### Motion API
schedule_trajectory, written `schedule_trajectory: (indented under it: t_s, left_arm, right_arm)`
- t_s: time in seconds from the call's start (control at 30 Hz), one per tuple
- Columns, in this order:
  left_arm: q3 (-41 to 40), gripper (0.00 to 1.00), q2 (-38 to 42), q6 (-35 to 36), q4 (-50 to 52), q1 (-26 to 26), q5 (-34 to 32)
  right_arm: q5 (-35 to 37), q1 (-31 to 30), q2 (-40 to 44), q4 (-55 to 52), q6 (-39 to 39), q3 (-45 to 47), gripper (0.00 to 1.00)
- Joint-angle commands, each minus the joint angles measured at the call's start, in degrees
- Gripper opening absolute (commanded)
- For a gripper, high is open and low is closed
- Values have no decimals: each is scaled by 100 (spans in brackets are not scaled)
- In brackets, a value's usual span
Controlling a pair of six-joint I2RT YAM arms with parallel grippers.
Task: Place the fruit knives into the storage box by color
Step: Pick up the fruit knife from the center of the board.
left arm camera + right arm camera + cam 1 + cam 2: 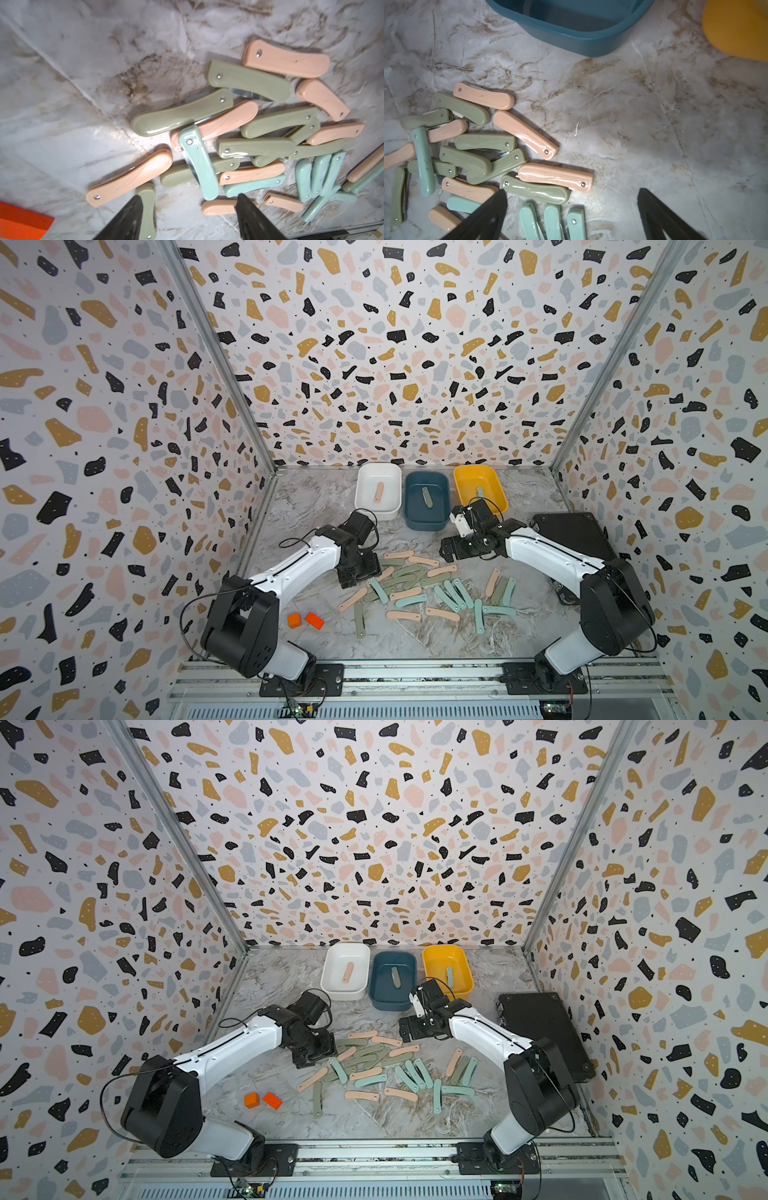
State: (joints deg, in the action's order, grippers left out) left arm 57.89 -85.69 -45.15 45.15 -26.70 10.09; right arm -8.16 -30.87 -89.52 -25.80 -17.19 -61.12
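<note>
The right gripper (573, 192) has two black fingers (492, 209), and they stand far apart over the marble table (643, 124). A heap of fruit knives (477, 143) lies by one finger (pink ones, green ones and blue-green ones, all mixed up). A green knife (534, 189) touches a pink knife (555, 176). Three blue-green knives (552, 222) lie side by side. A dark blue box (571, 41) sits past the heap, with a bit of a yellow box (737, 31) near it.

left gripper (188, 197) and right gripper (572, 191) hover, jaws apart.
</note>
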Motion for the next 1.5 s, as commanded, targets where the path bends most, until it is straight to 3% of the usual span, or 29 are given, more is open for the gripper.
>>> schedule_trajectory:
  t_s: [0.0, 0.73, 1.23, 1.47]
  left_arm:
    - [234, 67, -405, -318, -162, -2, 83]
    - [312, 42, -1336, -251, -361, -300, -7]
    - [300, 18, -1095, -179, -331, -301, -46]
    - [591, 18, -774, -192, -166, -301, 83]
  right_arm:
    - [-118, -8, 248, 80, -85, 39, 100]
    - [-116, -14, 224, 49, -26, 12, 100]
    - [-275, -13, 364, -13, -156, 14, 100]
    - [-816, -11, 366, -53, -625, -56, 100]
